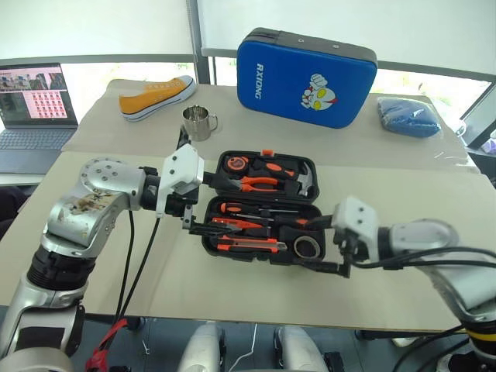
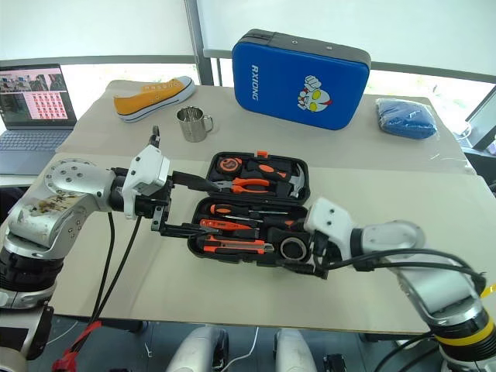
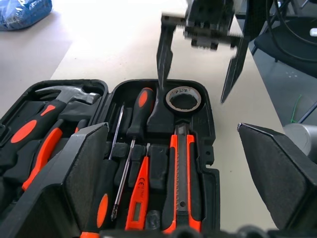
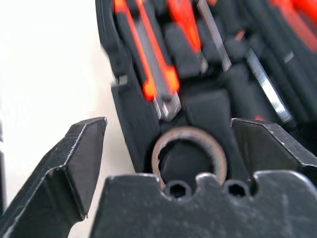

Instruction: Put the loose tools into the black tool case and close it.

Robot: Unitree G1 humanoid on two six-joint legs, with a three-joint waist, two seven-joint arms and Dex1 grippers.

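Note:
The black tool case [image 1: 263,258] lies open mid-table. Its near half holds two black-and-orange screwdrivers [image 1: 249,209], the slim orange tester [image 3: 138,198], the utility knife [image 1: 248,245] and the light grey tape roll [image 1: 308,247], which sits in its round slot at the right end. The far half holds pliers, a hammer and a tape measure. My right gripper [image 3: 192,95] hovers open at the case's right front corner, its fingers [image 4: 74,163] straddling the roll [image 4: 163,144] without touching it. My left gripper [image 1: 219,206] stands open at the case's left end, holding nothing.
A blue zip case [image 1: 306,77] stands upright at the back. A metal mug [image 1: 199,122] and a yellow shoe [image 1: 157,97] lie back left, and a blue bundle [image 1: 408,116] back right. A laptop [image 1: 35,105] sits far left.

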